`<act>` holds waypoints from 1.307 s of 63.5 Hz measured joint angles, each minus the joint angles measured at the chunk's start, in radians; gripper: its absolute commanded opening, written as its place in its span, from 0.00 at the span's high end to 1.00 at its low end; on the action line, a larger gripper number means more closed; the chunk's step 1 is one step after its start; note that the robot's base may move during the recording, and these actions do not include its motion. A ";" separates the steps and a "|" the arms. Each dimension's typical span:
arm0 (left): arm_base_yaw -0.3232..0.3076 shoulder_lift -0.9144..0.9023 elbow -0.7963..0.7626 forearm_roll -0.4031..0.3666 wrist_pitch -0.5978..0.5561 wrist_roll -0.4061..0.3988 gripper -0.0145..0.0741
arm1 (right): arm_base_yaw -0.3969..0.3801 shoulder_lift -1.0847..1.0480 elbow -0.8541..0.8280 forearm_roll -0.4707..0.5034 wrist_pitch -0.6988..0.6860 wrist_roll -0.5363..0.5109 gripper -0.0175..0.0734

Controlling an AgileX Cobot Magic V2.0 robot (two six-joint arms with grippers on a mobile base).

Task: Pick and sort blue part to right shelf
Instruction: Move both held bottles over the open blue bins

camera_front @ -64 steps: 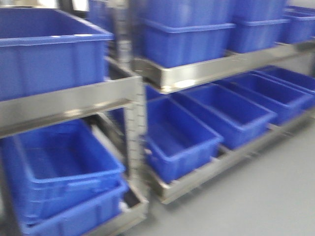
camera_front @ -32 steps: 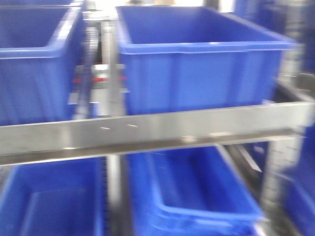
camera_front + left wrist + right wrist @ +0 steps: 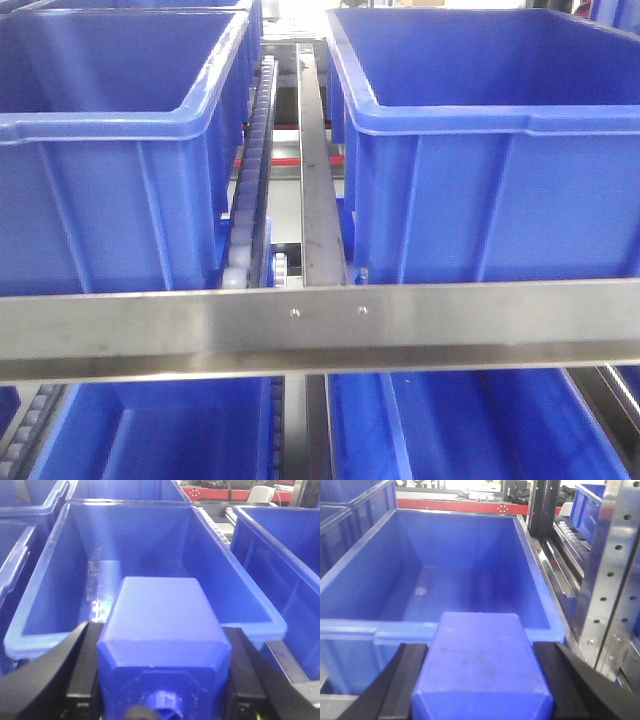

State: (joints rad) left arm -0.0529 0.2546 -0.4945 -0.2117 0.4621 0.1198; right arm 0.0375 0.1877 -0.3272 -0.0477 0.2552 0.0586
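Note:
My right gripper (image 3: 481, 652) is shut on the blue part (image 3: 482, 665), a deep-blue block with bevelled edges. It holds the part just before the near rim of an empty blue bin (image 3: 460, 575). My left gripper (image 3: 159, 632) is shut on another blue block (image 3: 162, 625) with a small round neck. It holds that block above the near rim of an empty blue bin (image 3: 145, 545). The front view faces the right shelf. The shelf's steel front rail (image 3: 450, 320) has two screws, with a white roller track (image 3: 250, 190) behind. Neither gripper shows in the front view.
Two large blue bins (image 3: 110, 160) (image 3: 490, 150) stand on the upper level, with a steel divider bar (image 3: 318, 180) between them. More bins sit on the level below (image 3: 480, 430). A perforated steel upright (image 3: 615, 565) stands close on the right of my right gripper.
The front view has swung from an angled look across several racks to facing one shelf squarely and close. The blur has gone.

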 measured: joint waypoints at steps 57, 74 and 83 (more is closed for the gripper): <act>0.000 0.000 0.000 0.000 0.000 0.000 0.57 | 0.000 0.000 0.000 0.000 0.000 0.000 0.34; 0.000 0.000 0.000 0.000 0.000 0.000 0.57 | 0.000 0.000 0.000 0.000 0.000 0.000 0.34; 0.000 0.000 0.000 0.000 0.000 0.000 0.57 | 0.000 0.000 0.000 0.000 0.000 0.000 0.34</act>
State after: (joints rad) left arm -0.0529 0.2546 -0.4945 -0.2117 0.4621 0.1198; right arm 0.0375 0.1877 -0.3272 -0.0477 0.2552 0.0586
